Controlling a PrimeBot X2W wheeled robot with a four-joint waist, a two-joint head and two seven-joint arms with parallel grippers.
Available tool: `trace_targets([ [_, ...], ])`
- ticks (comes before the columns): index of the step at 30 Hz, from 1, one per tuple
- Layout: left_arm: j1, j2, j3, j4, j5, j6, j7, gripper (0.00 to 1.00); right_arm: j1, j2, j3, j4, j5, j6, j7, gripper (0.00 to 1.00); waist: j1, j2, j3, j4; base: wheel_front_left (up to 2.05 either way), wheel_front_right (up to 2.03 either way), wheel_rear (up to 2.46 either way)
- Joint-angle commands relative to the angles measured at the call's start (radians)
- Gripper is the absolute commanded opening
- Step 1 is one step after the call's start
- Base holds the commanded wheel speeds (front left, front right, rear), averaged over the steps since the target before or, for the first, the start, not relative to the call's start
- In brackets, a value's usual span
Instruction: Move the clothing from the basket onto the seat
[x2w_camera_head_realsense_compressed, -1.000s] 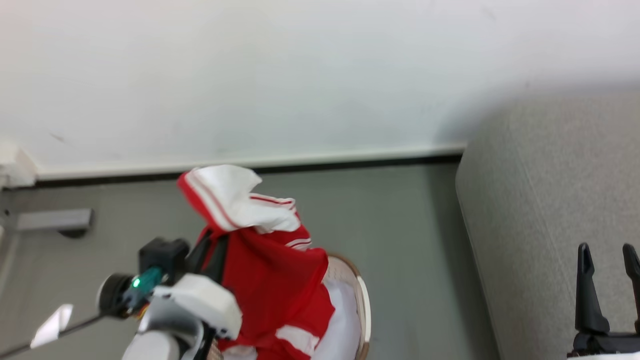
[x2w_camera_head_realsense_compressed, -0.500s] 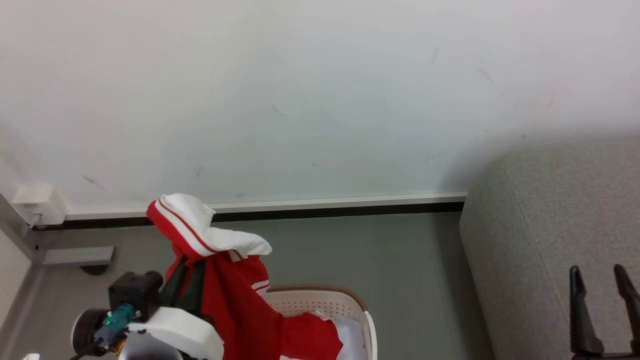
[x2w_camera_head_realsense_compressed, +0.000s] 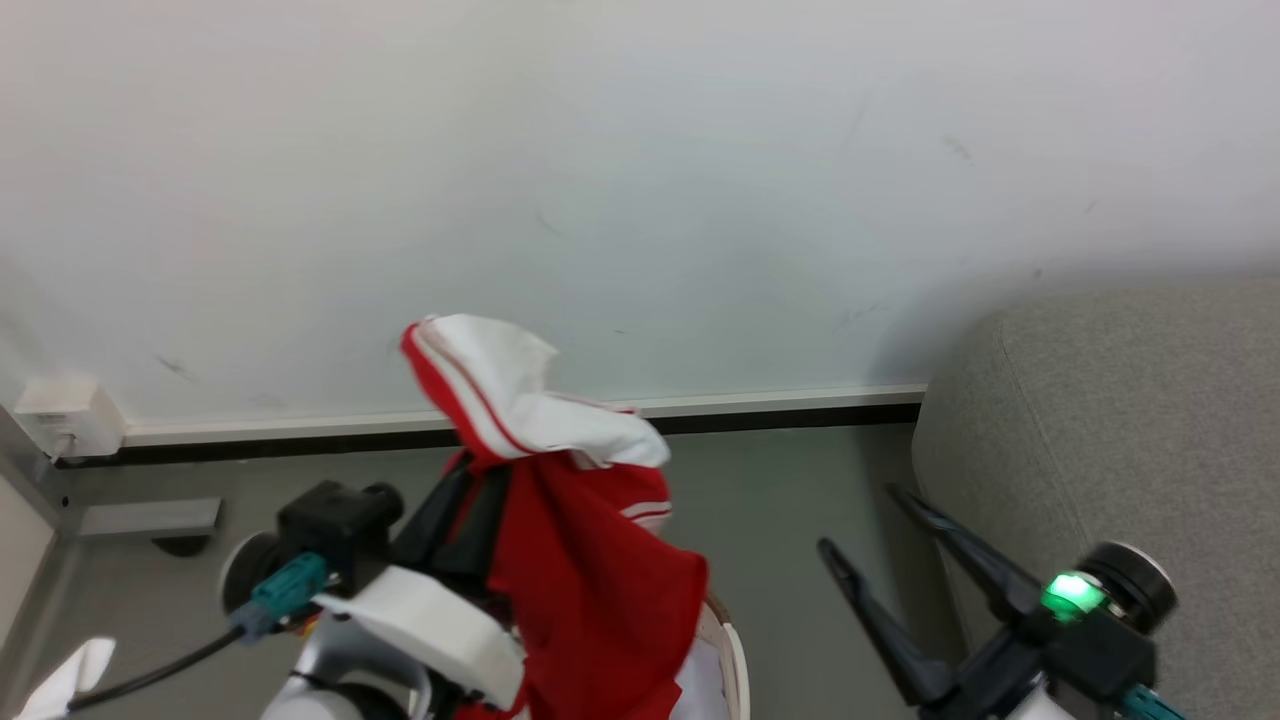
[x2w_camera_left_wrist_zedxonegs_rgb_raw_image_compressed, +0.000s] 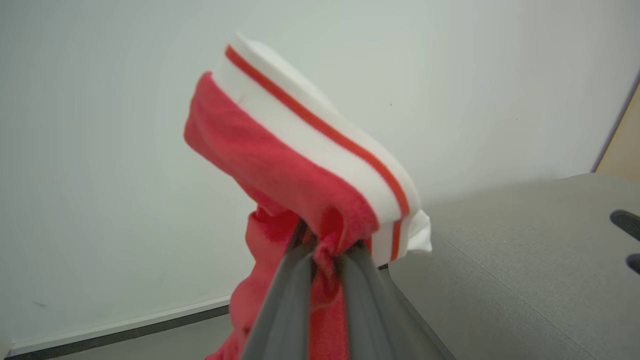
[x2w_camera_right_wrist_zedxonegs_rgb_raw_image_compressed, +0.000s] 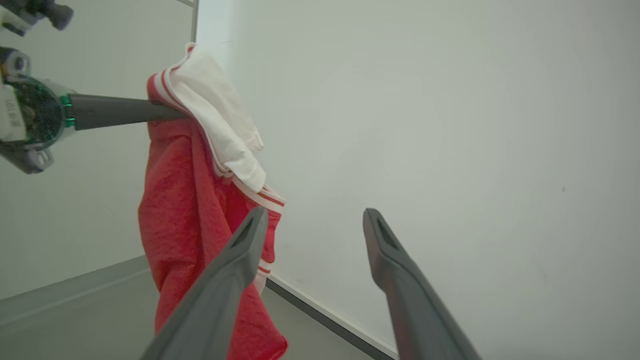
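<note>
Clothing (x2w_camera_head_realsense_compressed: 590, 570) hangs pinched in my left end effector (x2w_camera_left_wrist_zedxonegs_rgb_raw_image_compressed: 327, 245) above basket (x2w_camera_head_realsense_compressed: 735, 650); right end effector (x2w_camera_head_realsense_compressed: 860, 520) open, empty. Carry step. Next I'd pass the clothing to my right end effector.

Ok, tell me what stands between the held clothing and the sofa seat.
The clothing hangs from the shut left gripper over the basket. Between it and the seat, the open right gripper reaches into the gap. Nothing else visible stands there.

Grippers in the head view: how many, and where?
2. The left gripper, lower left, is shut on the clothing; the right gripper, lower right, stands open and empty beside the seat.
</note>
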Motion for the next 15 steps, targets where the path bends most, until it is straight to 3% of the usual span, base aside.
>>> trace_targets([
  [1, -0.024, -0.011, -0.011, -0.01, -0.013, -0.01, 0.009, 0.0, -0.051, -0.026, 0.049, -0.003, 0.014, 0.003, 0.013, 1.0, 0.0, -0.0001, 0.0, 0.003, 0.0, 0.0, 0.0],
  [8, -0.11, -0.067, -0.119, 0.007, -0.025, -0.058, 0.044, 0.0, -0.254, -0.089, 0.278, 0.035, 0.066, 0.002, 0.062, 1.0, 0.0, -0.0001, 0.004, 0.027, 0.0, 0.0, 0.0],
  [15, -0.154, -0.104, -0.237, 0.023, -0.042, -0.101, 0.071, 0.0, -0.345, -0.096, 0.358, 0.128, 0.071, 0.002, 0.109, 1.0, 0.0, -0.0001, 0.005, 0.039, 0.0, 0.0, 0.0],
])
